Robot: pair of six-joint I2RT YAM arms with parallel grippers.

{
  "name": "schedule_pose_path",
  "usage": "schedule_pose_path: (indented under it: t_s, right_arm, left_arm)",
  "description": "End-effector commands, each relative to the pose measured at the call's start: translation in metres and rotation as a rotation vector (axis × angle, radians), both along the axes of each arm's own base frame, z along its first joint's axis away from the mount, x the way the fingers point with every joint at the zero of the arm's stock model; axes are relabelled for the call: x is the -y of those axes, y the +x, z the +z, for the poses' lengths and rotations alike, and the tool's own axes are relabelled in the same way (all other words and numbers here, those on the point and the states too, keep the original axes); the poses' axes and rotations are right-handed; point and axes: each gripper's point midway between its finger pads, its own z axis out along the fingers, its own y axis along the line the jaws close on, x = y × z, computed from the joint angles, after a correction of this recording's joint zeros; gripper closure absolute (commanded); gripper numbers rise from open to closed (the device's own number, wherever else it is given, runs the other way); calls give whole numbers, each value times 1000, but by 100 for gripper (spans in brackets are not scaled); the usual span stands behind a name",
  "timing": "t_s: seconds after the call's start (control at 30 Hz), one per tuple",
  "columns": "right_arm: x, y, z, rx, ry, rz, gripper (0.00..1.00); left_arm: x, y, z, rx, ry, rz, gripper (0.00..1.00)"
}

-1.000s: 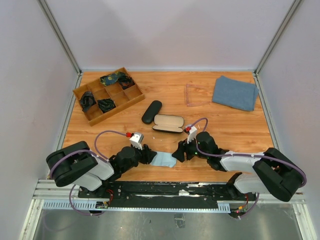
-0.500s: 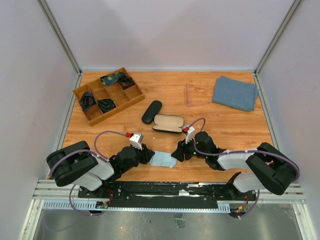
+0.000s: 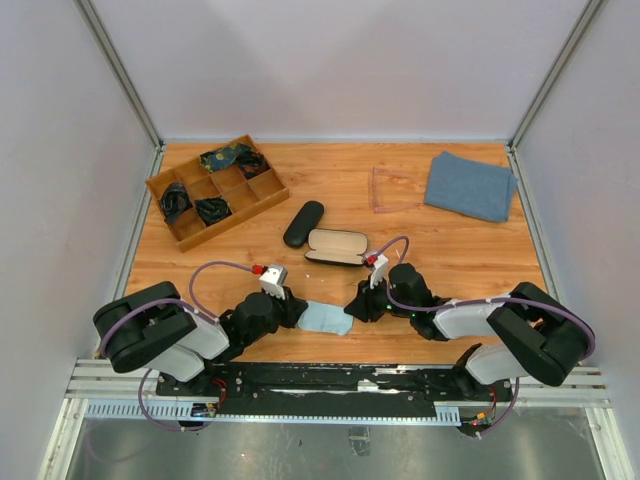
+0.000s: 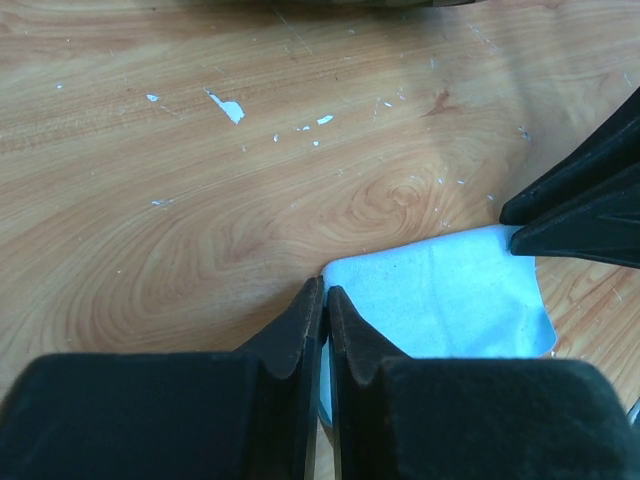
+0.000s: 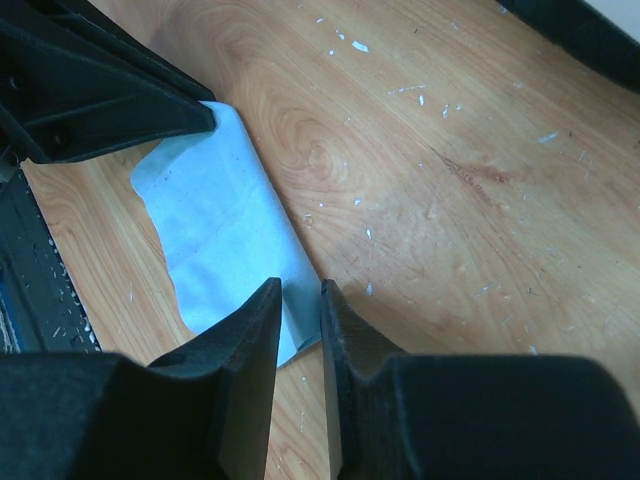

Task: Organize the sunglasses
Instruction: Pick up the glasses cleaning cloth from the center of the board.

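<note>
A light blue cloth [image 3: 325, 318] is seen at the lower centre of the top view, flat on the desk [image 3: 450, 260]; its left corner is pinched between the left jaws, which are closed to a sliver; the right jaws are held narrowly apart astride its right edge, not shut on it; a pale pinkish rectangular outline is seen at the upper right, just beside a folded blue towel [image 3: 470, 185]; 1 opened black case [image 3: 336, 246] is set at the centre.
</note>
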Motion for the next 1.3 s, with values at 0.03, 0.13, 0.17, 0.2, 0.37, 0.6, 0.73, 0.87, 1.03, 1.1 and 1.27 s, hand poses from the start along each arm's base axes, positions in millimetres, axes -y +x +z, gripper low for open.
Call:
schedule_pose_path:
  t_s: [0.03,0.13,0.17,0.2,0.37,0.6,0.73,0.87,1.03,1.1,1.27]
  right_arm:
    - [0,1,4,11,22,8,83]
    - [0,1,2,9,16,10,89]
    - [0,1,1,7,14,9,92]
    - [0,2,1,9,12,7,95]
    - [-2,9,9,38,14,-9,99]
    - [2,24,23,121,-21,-39,99]
    - [3,33,35,170,-21,-44,99]
    - [3,41,43,205,-18,-47,99]
    - [3,49,49,234,-21,-45,99]
    - [4,52,51,245,-21,-46,99]
    - [8,62,57,258,-14,-56,100]
  left_arm:
    - [3,2,-4,-12,14,-4,94]
    - [5,2,-3,-13,7,-9,99]
    - [6,2,-2,-12,3,-10,100]
    - [6,2,-2,-12,1,-10,99]
    - [7,7,5,7,-15,8,99]
    - [5,21,21,54,-16,66,99]
    - [6,30,32,89,-7,91,99]
    - [7,40,42,115,3,112,100]
    - [10,49,48,131,4,119,99]
    - [10,53,49,133,6,117,99]
    - [12,62,58,152,-14,114,99]
